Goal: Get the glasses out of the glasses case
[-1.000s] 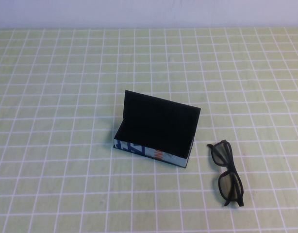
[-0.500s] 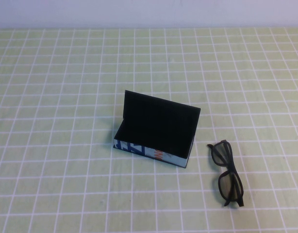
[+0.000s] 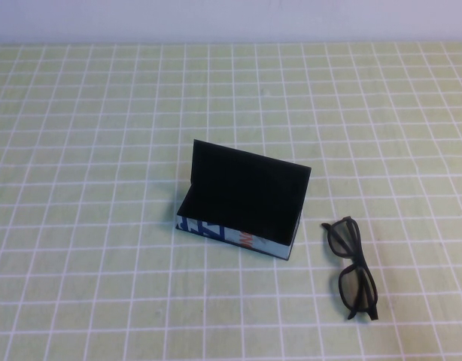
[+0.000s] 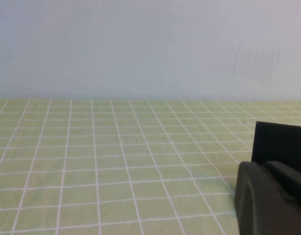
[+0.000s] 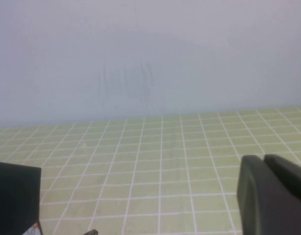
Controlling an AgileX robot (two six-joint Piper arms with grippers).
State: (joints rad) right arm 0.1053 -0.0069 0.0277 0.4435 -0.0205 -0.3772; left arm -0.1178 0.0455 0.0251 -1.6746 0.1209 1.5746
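The glasses case point(image 3: 242, 207) stands open mid-table, its lid upright, black lining showing and nothing inside; its front side is light blue with print. The black glasses point(image 3: 353, 268) lie on the cloth just right of the case, arms folded. Neither gripper shows in the high view. In the left wrist view my left gripper point(image 4: 265, 166) is shut and empty, well above the cloth, with the case lid point(image 4: 283, 142) behind it. In the right wrist view my right gripper point(image 5: 263, 159) is shut and empty, well apart from the case point(image 5: 15, 196).
A green cloth with a white grid point(image 3: 103, 150) covers the table. A pale wall point(image 3: 231, 19) runs along the far edge.
A dark sliver at the left edge of the high view has stayed almost out of sight. The case and the glasses have not moved.
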